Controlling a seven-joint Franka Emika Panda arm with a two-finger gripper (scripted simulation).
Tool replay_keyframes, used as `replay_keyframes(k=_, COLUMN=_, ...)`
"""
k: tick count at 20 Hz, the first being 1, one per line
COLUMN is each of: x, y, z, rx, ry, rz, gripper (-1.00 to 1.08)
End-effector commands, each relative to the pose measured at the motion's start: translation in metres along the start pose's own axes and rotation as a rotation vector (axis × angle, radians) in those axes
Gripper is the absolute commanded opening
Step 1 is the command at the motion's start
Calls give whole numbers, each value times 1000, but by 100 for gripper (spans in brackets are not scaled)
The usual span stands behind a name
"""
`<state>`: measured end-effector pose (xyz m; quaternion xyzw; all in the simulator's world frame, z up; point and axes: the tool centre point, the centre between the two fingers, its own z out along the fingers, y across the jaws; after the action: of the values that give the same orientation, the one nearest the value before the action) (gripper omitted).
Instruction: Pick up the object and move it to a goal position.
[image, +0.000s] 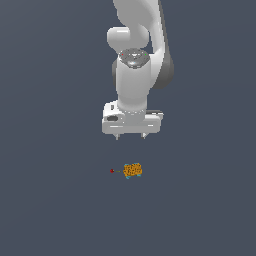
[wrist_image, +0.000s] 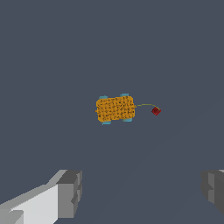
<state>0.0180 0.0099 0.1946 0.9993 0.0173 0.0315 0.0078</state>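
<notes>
With its 2 fingers spread wide and grasping nothing, the gripper (image: 131, 136) is hanging above the orange-yellow speckled object (image: 133, 170), which is lying on the floor at the gripper's 6 o'clock, a thin cord running from it to a small red bead (image: 112, 171) at its 9 o'clock in the exterior view, so descending straight and straddling the lump's narrow sides seems best.

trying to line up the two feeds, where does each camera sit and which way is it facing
Exterior view: off the arm, facing it; shows the arm, its gripper hanging open above the orange-yellow object.
Wrist view: on the wrist, looking down past both fingers at the floor.
Shared: the object, the small red bit beside it, and the fingers.
</notes>
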Motion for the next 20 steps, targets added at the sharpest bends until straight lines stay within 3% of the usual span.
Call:
replay_keyframes(k=1, x=1, y=-3, z=-1, rx=-2, ry=3, rz=-7, gripper=100)
replay_keyframes(k=11, x=2, y=-2, z=1, rx=0, ry=0, rz=22, gripper=100)
replay_keyframes(k=20, x=9, y=0, z=13, rx=7, ry=-8, rz=154, gripper=100)
